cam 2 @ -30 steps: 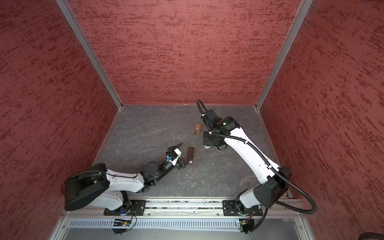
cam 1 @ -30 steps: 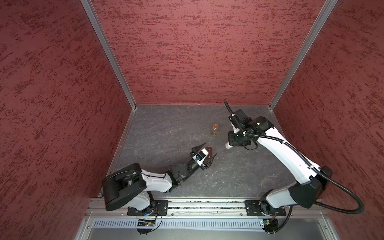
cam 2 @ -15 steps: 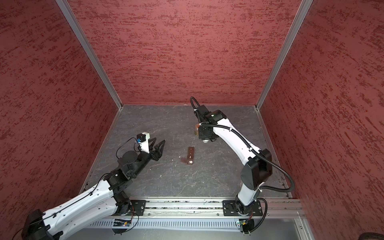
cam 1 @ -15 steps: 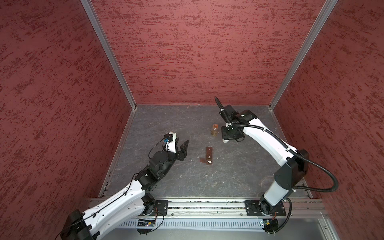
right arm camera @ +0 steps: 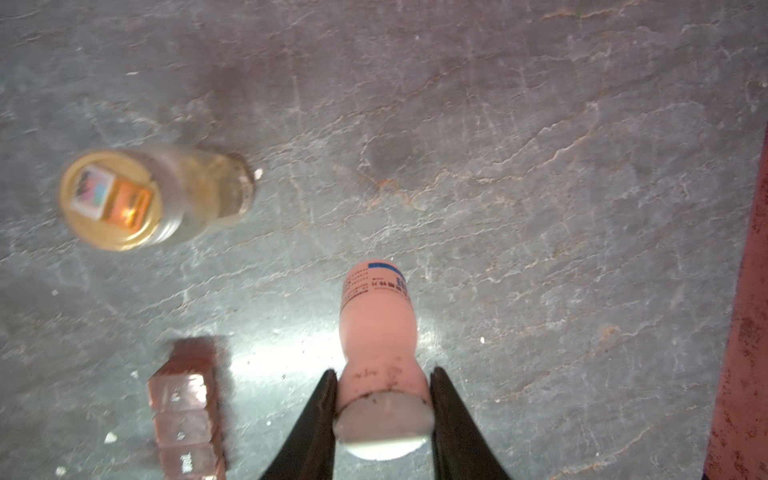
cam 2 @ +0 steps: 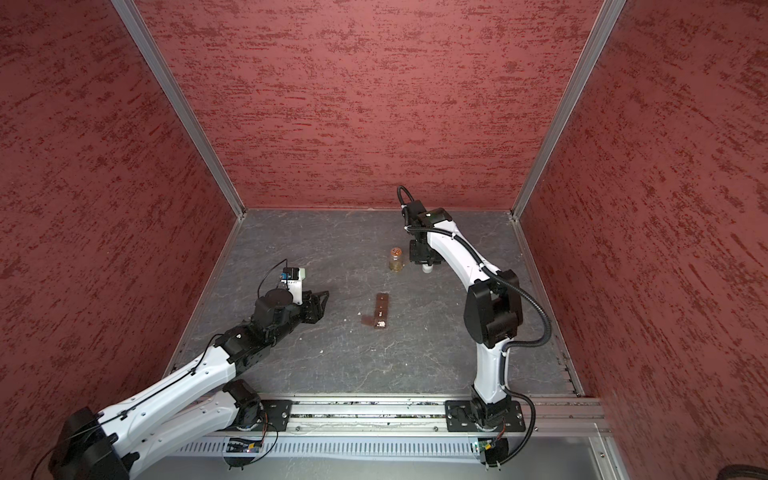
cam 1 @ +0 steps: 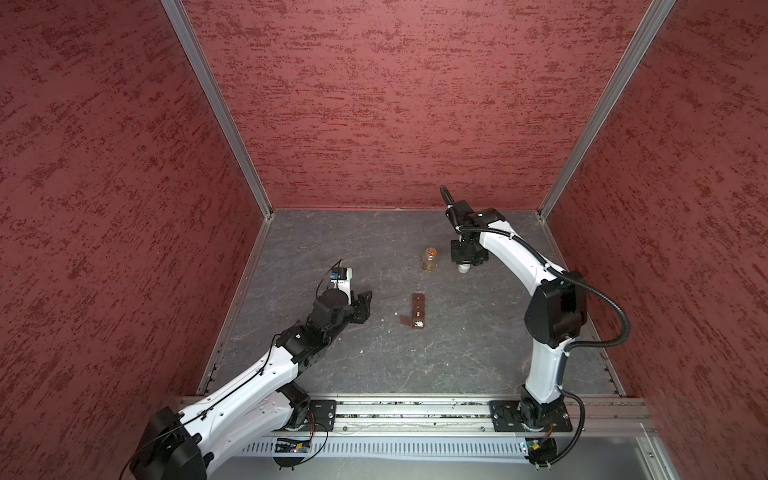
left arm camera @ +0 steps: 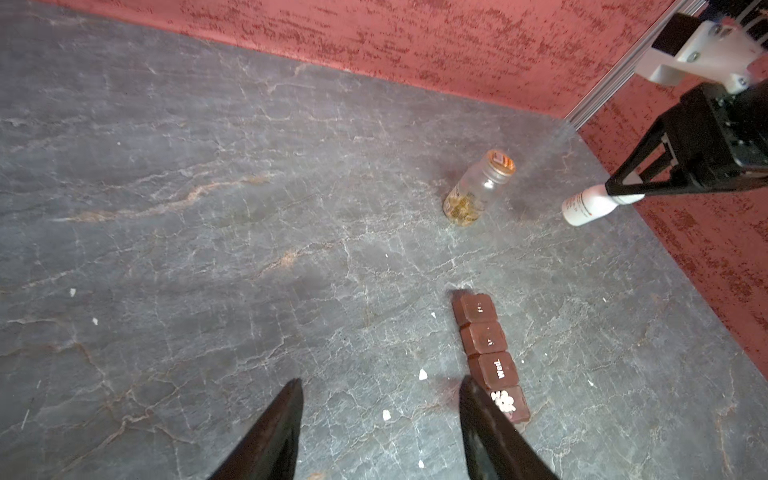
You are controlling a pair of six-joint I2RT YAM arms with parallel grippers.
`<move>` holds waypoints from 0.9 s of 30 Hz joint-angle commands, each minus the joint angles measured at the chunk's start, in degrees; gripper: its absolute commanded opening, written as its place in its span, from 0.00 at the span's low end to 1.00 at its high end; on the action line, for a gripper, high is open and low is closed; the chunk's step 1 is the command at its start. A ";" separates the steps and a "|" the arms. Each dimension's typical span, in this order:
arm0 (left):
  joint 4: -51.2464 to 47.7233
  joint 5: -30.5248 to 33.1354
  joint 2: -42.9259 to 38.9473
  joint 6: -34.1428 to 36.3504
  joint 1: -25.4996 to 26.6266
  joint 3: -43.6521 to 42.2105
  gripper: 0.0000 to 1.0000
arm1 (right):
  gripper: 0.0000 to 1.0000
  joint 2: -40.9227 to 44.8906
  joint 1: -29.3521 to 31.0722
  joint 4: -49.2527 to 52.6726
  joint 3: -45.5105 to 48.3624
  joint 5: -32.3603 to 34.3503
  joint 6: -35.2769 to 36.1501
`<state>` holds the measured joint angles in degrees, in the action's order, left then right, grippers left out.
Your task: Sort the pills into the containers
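The containers [cam 1: 418,311], 1 narrow brown strip of small compartments, are lying on the surface [cam 1: 332,241] between the 2 arms. The long axis of the strip is running from the robot's side toward the back wall. The compartment at the near end is standing open with white pills [left arm camera: 503,401] inside, and the others that are showing are looking closed.

The left gripper [left arm camera: 381,380] is hanging well above the surface with its jaws apart and nothing between them. It is pointing across at the strip from the left, near this open end but not touching it.

The right gripper [right arm camera: 383,372] is clamping the white bottle [right arm camera: 376,324] at its neck, beyond the far end of the strip. Beside it the amber bottle [cam 1: 430,259] is standing upright with its cap on. I cannot say surely whether the white bottle is touching the surface or hanging just above it.

I am judging that the left gripper is the nearer one to the open compartment. The right one is needing to travel along the whole strip to bring the bottle over it. Small white bits [left arm camera: 422,374] are lying loose on the surface just beside the strip.
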<state>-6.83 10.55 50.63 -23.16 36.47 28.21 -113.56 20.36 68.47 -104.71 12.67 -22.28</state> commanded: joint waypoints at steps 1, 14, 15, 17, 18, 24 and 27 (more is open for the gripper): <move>-0.29 -2.12 0.60 -0.75 -0.61 0.94 0.61 | 0.24 -2.69 -2.76 -3.17 -2.45 -0.40 1.10; 0.51 -3.32 1.16 0.31 -1.89 -0.01 0.59 | 0.27 -14.03 -7.79 -4.82 -10.68 -3.75 2.06; 0.57 -3.42 1.17 0.31 -1.92 -0.08 0.59 | 0.27 -14.46 -8.00 -4.92 -10.67 -4.04 2.06; 0.63 -3.58 1.22 0.31 -1.99 -0.08 0.59 | 0.28 -14.96 -8.31 -5.14 -10.67 -4.34 2.07; 0.61 -3.60 1.23 0.31 -2.09 -0.11 0.59 | 0.28 -15.16 -8.39 -5.23 -10.76 -4.42 2.07; 0.28 -3.40 0.89 0.48 -2.11 -0.02 0.59 | 0.40 -15.46 -8.93 -5.45 -10.96 -4.39 2.16; 0.33 -3.66 0.97 0.45 -2.11 -0.06 0.59 | 0.48 -15.72 -8.95 -5.36 -10.94 -4.19 2.24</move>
<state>-6.81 7.49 51.77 -23.51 34.65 28.18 -128.20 11.77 63.40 -113.97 8.97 -20.51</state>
